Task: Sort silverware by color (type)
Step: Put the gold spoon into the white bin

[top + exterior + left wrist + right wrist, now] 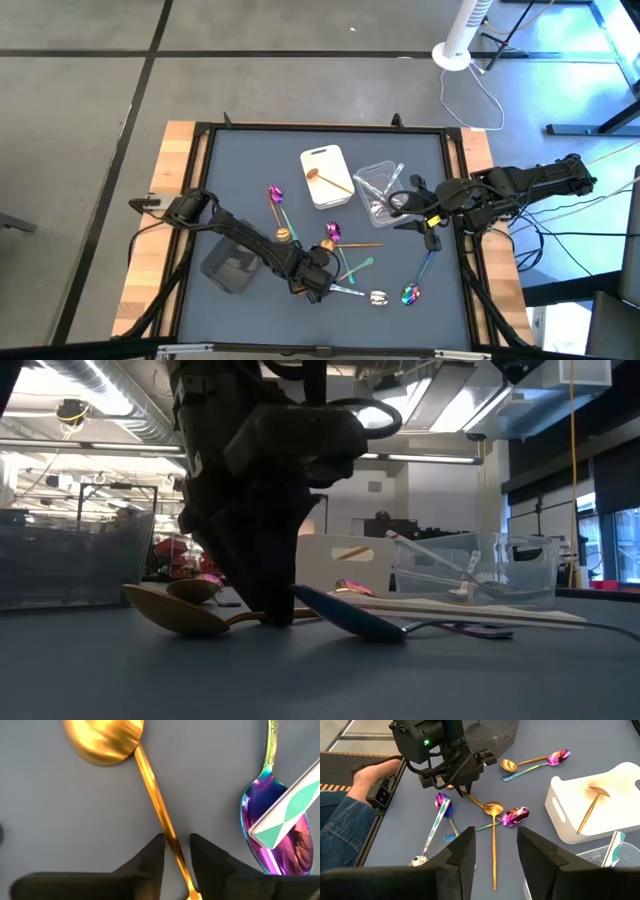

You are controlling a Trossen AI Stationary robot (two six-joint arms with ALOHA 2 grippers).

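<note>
A gold spoon (150,785) lies flat on the grey table, its bowl (185,615) pointing away from my left gripper (176,851). That gripper (318,285) points down at the table's near middle. Its fingers stand narrowly apart on either side of the spoon's handle. Around it lie purple-teal spoons (272,825) (516,815), a second gold spoon (494,820) and a silver piece (379,297). My right gripper (495,855) hangs open, with nothing between its fingers, over the clear tray (378,185) at the right. My left gripper comes from above, its fingers (152,857) straddling the gold spoon's handle (170,837) about halfway along, lying across it. The gap shows a little wider than the handle, and I cannot tell whether the fingers touch it. The spoon lies flat on the table.
A white tray (325,175) at the far middle holds a gold spoon (592,802). The clear tray holds silver pieces. A dark grey tray (228,268) sits at the near left. A person's leg and shoe (350,805) show beyond the table's near edge.
</note>
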